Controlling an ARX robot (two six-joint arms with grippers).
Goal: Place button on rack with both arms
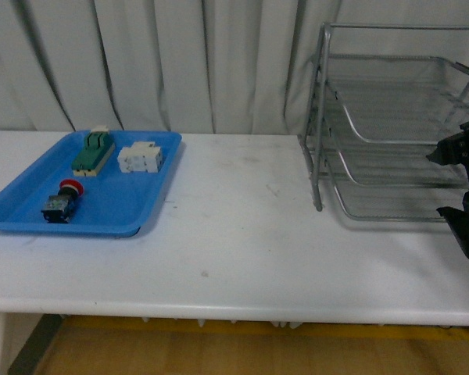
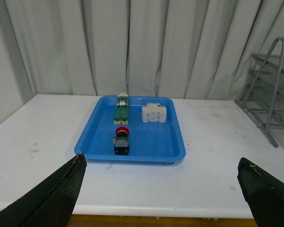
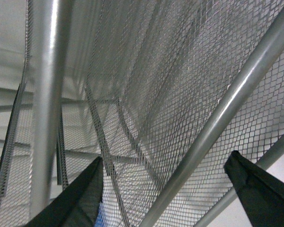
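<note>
Left tool (image 2: 161, 161) gapes empty, facing the red-capped, black-and-blue push-button (image 2: 121, 141) lying at 7 o'clock in the blue plastic tray (image 2: 151, 137); right tool (image 1: 461, 183), likewise spread, is starting to close on the silver wire-mesh rack (image 1: 375, 117) at 2 o'clock.

The tray (image 1: 109, 215) sits left on the worktop (image 1: 234, 250), the rack (image 1: 391, 133) right, well apart. In the tray the button (image 1: 62, 203) lies in front, terminal block (image 1: 93, 153) and connector (image 1: 140, 158) behind.

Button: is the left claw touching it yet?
Apart. The left wrist view shows the button lying in the blue tray, well clear of both fingers of the open left claw.
</note>
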